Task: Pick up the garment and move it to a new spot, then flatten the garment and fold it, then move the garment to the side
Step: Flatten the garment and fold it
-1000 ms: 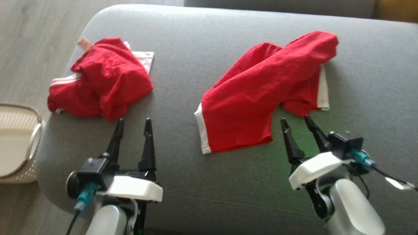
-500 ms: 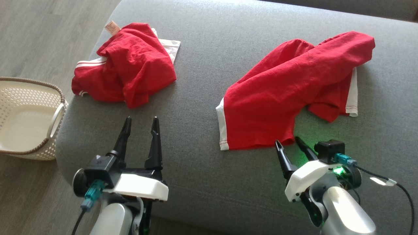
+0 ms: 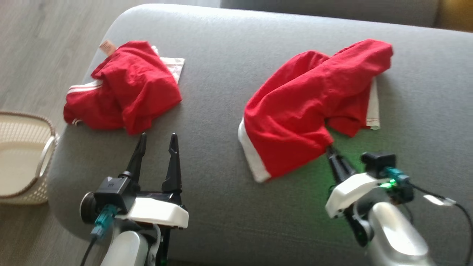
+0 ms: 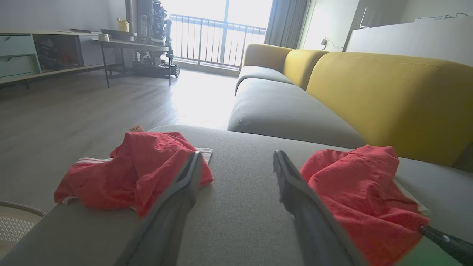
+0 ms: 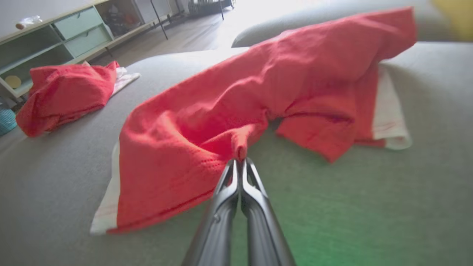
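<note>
A red garment with white trim lies crumpled on the right half of the grey sofa seat. My right gripper is shut on its near hem and lifts that edge a little off the cushion; the right wrist view shows the closed fingertips pinching the garment's red cloth at the right gripper. My left gripper is open over bare cushion, just in front of a second red garment bunched at the left. In the left wrist view the open left gripper points between the second garment and the held garment.
A cream woven basket stands on the wooden floor left of the sofa. The sofa's rounded left end and front edge are close to both arms. A yellow sofa back rises behind the seat.
My right gripper has closed on the garment's near hem, which is now pulled up and bunched towards it. The camera shifted; the left gripper stays open.
</note>
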Robot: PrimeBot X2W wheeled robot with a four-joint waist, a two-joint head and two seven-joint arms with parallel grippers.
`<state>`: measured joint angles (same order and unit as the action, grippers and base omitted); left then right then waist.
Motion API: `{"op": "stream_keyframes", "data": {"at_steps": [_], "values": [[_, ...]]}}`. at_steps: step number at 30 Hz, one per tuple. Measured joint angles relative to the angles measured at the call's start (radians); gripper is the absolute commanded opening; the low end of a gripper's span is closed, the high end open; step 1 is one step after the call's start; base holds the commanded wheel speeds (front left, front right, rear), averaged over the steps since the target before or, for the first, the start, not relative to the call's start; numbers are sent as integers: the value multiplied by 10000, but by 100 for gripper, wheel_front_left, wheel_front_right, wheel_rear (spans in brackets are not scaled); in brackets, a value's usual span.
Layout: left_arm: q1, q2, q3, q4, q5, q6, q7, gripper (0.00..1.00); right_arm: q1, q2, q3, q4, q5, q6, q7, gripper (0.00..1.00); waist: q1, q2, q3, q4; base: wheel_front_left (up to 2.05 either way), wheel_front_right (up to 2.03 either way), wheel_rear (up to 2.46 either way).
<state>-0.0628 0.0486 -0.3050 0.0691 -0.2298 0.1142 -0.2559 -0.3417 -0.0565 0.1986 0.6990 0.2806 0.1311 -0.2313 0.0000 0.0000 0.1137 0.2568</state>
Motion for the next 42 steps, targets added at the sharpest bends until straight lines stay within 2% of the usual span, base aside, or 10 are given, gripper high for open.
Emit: {"op": "stream_keyframes", "data": {"at_steps": [7, 15, 20, 21, 22, 23, 27, 31, 36, 42], "values": [[457, 6, 280, 0, 44, -10, 0, 100, 141, -6, -2295, -1011, -2127, 0, 184, 0, 0, 0, -369, -623, 0, 0, 0], [549, 8, 456, -42, 98, -86, 0, 100, 876, -50, -4550, -3375, -3860, 0, 1937, 0, 0, 0, -635, -1460, 0, 0, 0], [544, 6, 424, -56, 98, -84, 0, 100, 1081, -15, -5827, -4117, -4510, 0, 3099, 0, 0, 0, -554, -1831, 0, 0, 0], [544, 8, 420, -54, 98, -84, 0, 100, 1107, -8, -5939, -4096, -4548, 0, 3367, 23, 0, 0, -524, -1887, 0, 0, 0], [538, 8, 408, -54, 98, -86, 0, 100, 1136, 8, -5962, -4102, -4556, 0, 3509, 89, 0, 0, -485, -1931, 0, 0, 0], [523, 6, 385, -52, 98, -88, 0, 100, 1179, 21, -5896, -4123, -4520, 0, 3526, 100, 0, 0, -440, -1967, 0, 0, 0], [385, 6, 349, -33, 117, -92, 0, 100, 1223, 59, -4878, -4288, -3760, 0, 3189, 100, 0, 0, -303, -2098, 0, 0, 0], [252, 6, 349, -29, 188, -169, 0, 100, 1221, 86, -3687, -4757, -3452, 0, 2268, 100, 0, 0, -281, -2187, 0, 0, 0], [253, 6, 337, 8, 188, -178, 0, 100, 1284, 73, -2652, -5181, -2186, -2, 1175, 100, 0, 0, -405, -2211, 0, 0, 0], [295, 6, 297, -2, 188, -173, 0, 100, 2520, 132, -1371, -5183, -1264, 0, 355, 100, 0, 0, -427, -2302, 0, 0, 0]]}}
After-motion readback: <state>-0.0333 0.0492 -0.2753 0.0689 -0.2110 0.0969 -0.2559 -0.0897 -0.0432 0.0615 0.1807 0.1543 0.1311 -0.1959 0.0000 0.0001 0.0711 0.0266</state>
